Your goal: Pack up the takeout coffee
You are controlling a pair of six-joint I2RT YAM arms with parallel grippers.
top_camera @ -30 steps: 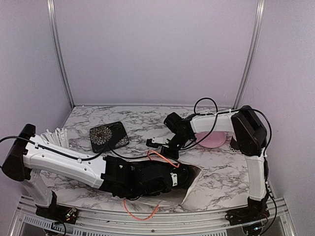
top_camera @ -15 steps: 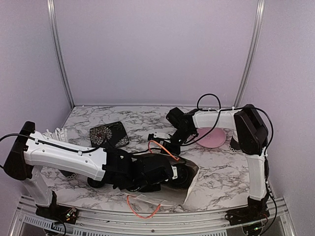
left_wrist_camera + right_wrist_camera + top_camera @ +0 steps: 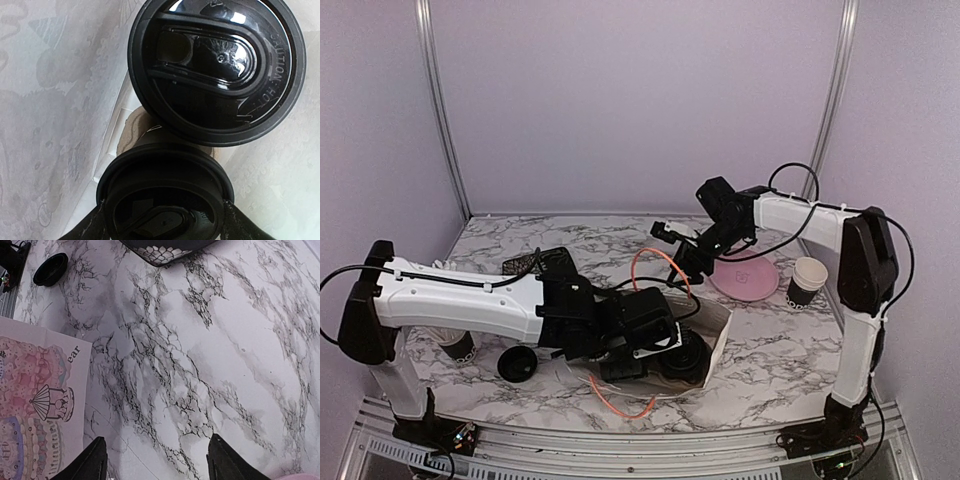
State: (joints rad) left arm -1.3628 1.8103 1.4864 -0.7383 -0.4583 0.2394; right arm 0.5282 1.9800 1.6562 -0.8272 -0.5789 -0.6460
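- Now L gripper (image 3: 162,222) clamps a lidded cup (image 3: 165,185) inside the bag (image 3: 718,345), just by a 2nd cup (image 3: 217,70).
- We set it upright w/o bumping that one, then let go.
- R gripper (image 3: 157,460) gapes, empty, over table (image 3: 200,340).

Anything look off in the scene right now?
One black lid lies loose on the table front-left, while an uncapped cup stands far right beside the pink plate.

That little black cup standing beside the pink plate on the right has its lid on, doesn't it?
Not quite. The cup does stand beside the pink plate, but it has no lid. The top external view shows its open white inside.
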